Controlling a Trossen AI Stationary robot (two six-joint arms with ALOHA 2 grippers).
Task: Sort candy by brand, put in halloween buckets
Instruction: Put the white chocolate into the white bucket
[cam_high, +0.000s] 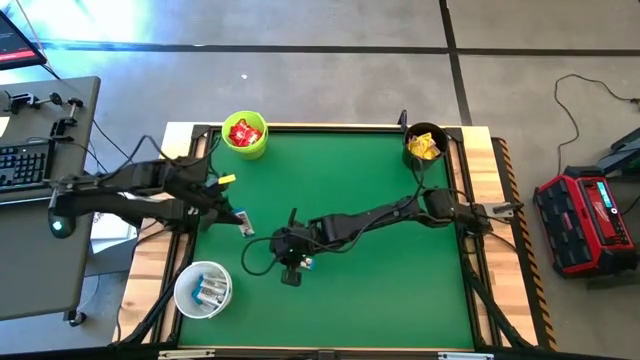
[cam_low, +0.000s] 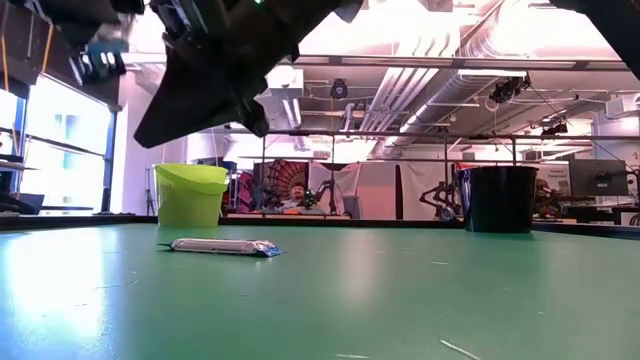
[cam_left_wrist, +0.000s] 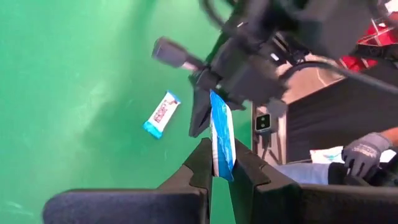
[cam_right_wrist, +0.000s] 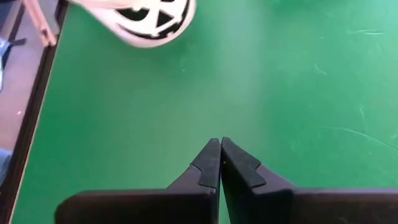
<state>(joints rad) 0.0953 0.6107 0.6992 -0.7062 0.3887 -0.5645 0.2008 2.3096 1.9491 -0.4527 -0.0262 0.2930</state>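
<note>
A slim white-and-blue candy bar is held over the table's left part by my left gripper, which also shows in the high view. A second bar lies flat on the green table, also seen in the low view, close to my right gripper. That gripper is shut on nothing near the table's middle. The lime green bucket holds red packets and the black bucket holds yellow ones. The white bucket holds white-and-blue bars. My left gripper pinches one end of the bar between its two fingers. Most of the bar sticks out past the fingertips, in line with them. The bar is lifted clear of the table.
The green mat is framed by a wooden border. A small yellow piece shows beside the left arm. The white bucket's rim stands beyond my right gripper. A person's gloved hand shows off the table. A keyboard desk stands left.
</note>
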